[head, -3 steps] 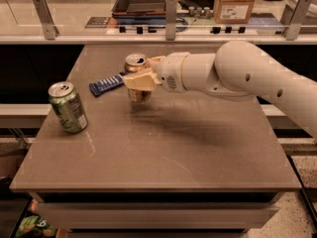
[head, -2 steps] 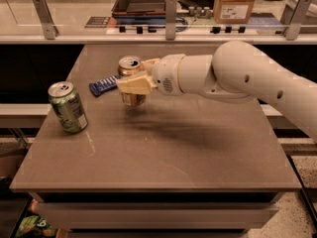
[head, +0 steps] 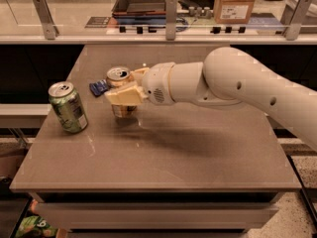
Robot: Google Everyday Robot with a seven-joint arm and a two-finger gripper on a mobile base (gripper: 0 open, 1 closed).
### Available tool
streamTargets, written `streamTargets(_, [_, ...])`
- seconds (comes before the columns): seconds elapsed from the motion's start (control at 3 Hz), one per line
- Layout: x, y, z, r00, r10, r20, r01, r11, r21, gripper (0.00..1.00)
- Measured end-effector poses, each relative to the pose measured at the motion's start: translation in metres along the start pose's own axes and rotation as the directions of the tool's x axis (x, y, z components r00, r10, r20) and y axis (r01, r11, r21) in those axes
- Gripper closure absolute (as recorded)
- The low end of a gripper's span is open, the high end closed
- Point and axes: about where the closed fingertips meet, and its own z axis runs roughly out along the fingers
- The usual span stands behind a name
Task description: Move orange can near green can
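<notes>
The orange can [head: 120,78] stands upright in the middle-left of the brown table [head: 198,148], its silver top showing above the fingers. My gripper [head: 125,92] reaches in from the right on a white arm and is shut on the orange can, its cream fingers [head: 124,95] wrapped around the body. The can's base is at or just above the tabletop. The green can [head: 68,107] stands upright near the table's left edge, a short gap to the left of the held can.
A small blue packet [head: 98,87] lies on the table just behind and left of the orange can. A railing with posts [head: 171,16] runs behind the table, with a cardboard box [head: 234,4] and a dark tray [head: 141,1] beyond it.
My gripper has carried the orange can to the left and toward the front of the table, closer to the green can. The green can and blue packet have not moved.
</notes>
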Motion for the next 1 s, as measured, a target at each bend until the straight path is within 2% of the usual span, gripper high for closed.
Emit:
streamTargets(0.67, [0.013,0.024,0.017,0.999,-0.026,0.021,0.027,0.9988,-0.042,1.00])
streamTargets(1.0, [0.011,0.027,0.019,0.999,-0.031,0.021,0.032,0.9984,-0.046,0.83])
